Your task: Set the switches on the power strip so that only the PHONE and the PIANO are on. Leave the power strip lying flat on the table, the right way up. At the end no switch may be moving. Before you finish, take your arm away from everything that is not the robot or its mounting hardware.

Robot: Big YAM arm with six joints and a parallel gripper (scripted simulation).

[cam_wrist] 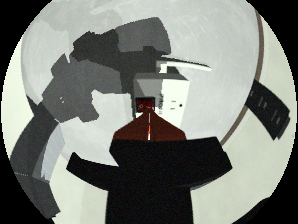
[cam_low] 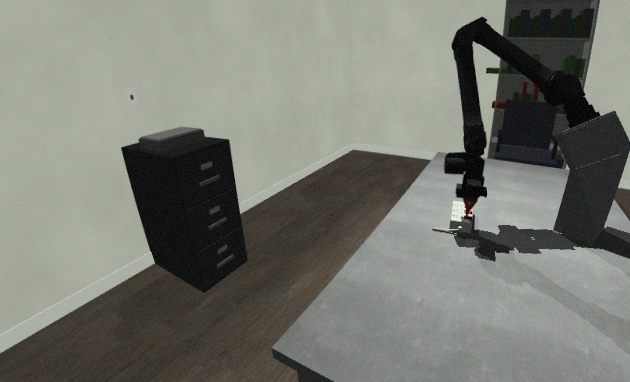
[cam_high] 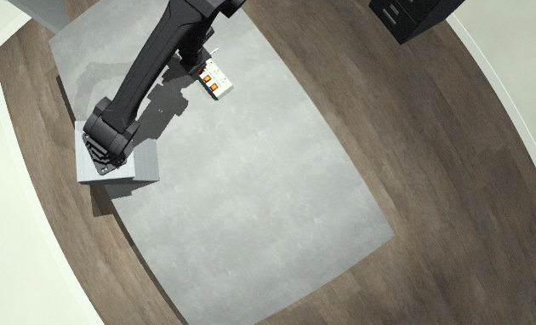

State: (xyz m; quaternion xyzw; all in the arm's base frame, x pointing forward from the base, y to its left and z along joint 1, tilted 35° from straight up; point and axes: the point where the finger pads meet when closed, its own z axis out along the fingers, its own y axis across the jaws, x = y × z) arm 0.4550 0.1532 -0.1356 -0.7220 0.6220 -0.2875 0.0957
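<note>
On the grey table top [cam_high: 255,194], near its far left part in the top view, a small white power strip [cam_high: 216,80] is laid flat. Two orange switches [cam_high: 210,82] are seen glowing on its free end. A third red switch [cam_high: 201,71] is partly hidden under the robot. The words beside the switches are too small to be read.

The long black robot arm [cam_high: 146,71] is bent over from its grey block base [cam_high: 145,166]. The black gripper [cam_low: 468,208] is pointed straight down at one end of the strip. Its fingers are pressed together, and nothing is held between them. The tip is seen right at the strip's top face [cam_wrist: 161,95], but whether it is touching cannot be told.

A black drawer cabinet [cam_low: 187,205] is stood on the brown wooden floor [cam_low: 200,298], well apart from the table.
</note>
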